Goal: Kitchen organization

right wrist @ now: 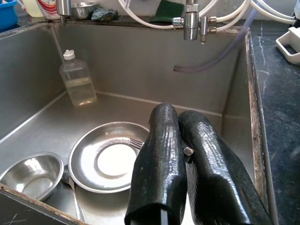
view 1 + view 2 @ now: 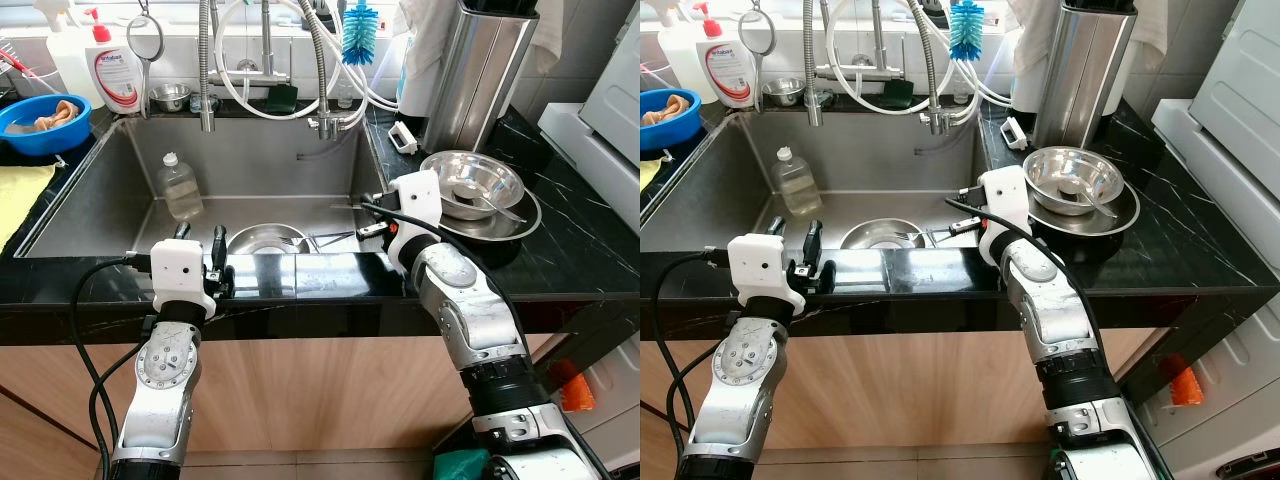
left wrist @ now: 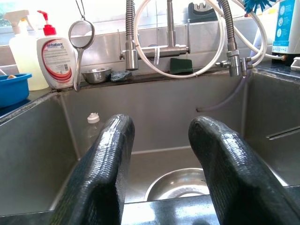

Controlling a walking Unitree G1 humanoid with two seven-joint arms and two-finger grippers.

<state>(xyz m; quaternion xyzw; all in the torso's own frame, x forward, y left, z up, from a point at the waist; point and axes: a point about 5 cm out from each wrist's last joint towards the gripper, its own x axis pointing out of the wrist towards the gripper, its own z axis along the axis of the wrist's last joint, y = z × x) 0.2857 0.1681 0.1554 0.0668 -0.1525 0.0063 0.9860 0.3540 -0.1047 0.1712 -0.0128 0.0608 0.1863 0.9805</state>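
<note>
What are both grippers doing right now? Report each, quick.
Left gripper: open, empty, at the sink's front edge.
Right gripper: shut, holding a thin metal utensil, over the sink to the right of the steel plate.

**I am in a home kitchen**

I stand at a big metal sink with taps and hoses. Metal bowls sit on the black counter. I see a soap bottle, a blue brush and a sponge.
</note>
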